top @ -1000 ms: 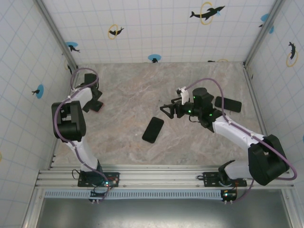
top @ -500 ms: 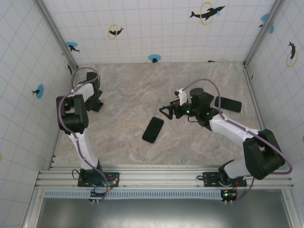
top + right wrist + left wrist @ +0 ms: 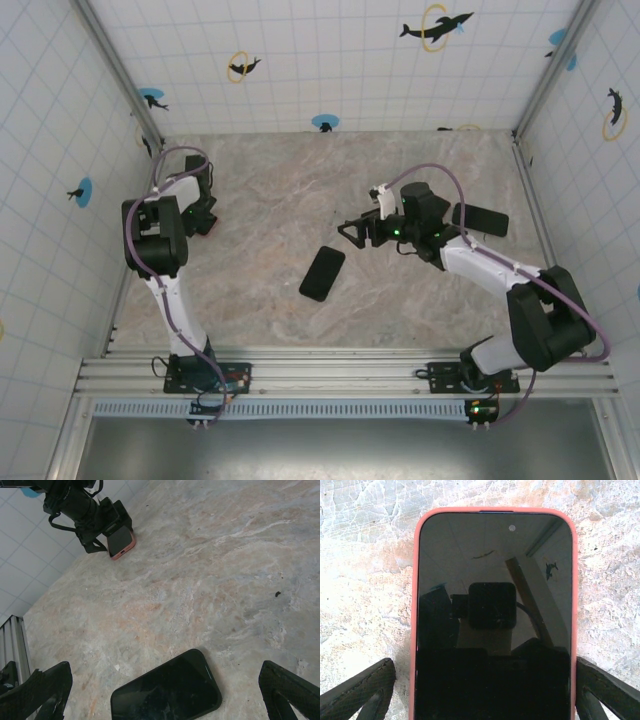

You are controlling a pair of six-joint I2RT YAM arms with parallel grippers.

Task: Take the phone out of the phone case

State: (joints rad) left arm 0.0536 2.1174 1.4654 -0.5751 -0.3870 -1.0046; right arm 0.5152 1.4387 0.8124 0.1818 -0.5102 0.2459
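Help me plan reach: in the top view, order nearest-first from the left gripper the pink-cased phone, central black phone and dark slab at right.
1. Pink-cased phone, left, at the left gripper.
2. Black phone, centre.
3. Dark slab, far right.

Overhead camera facing down, left wrist close over cased phone (image 3: 492, 610), right wrist looking across the table

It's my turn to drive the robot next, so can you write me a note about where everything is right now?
Left gripper: open, its fingers either side of the phone in the pink case, at the left side of the table.
Right gripper: open, empty, near a second black phone in the middle.
Done: nothing; the phone sits in its case.
To do: grip it and get the phone out.
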